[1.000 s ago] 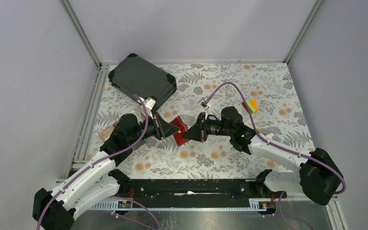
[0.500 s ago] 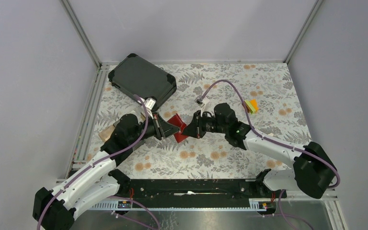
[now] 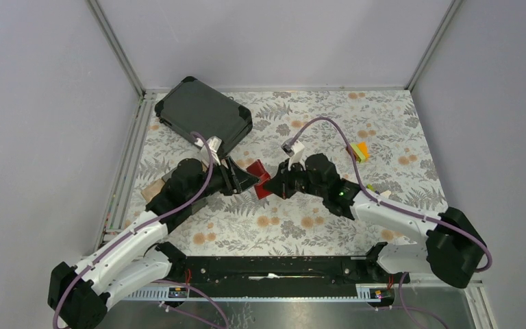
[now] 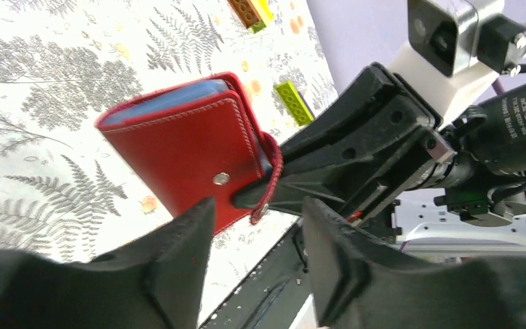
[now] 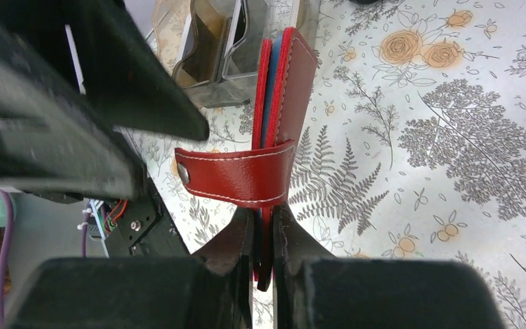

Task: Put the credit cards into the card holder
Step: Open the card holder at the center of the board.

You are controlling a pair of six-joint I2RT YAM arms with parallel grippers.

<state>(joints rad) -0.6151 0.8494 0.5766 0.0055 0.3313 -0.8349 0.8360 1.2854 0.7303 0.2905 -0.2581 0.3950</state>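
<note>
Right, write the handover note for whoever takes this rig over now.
Left claw: open, facing the card holder, not gripping it.
Right claw: shut on the card holder's edge, carrying it.
Cards: blue card edges show inside the folded holder; no loose cards in view.
Done: cards appear to be loaded.
Left: snap tab hangs unfastened; probably fasten it, then set the holder down.

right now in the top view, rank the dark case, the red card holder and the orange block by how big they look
1. dark case, by far the largest
2. card holder, partly hidden yet clearly next
3. orange block, smallest
</note>
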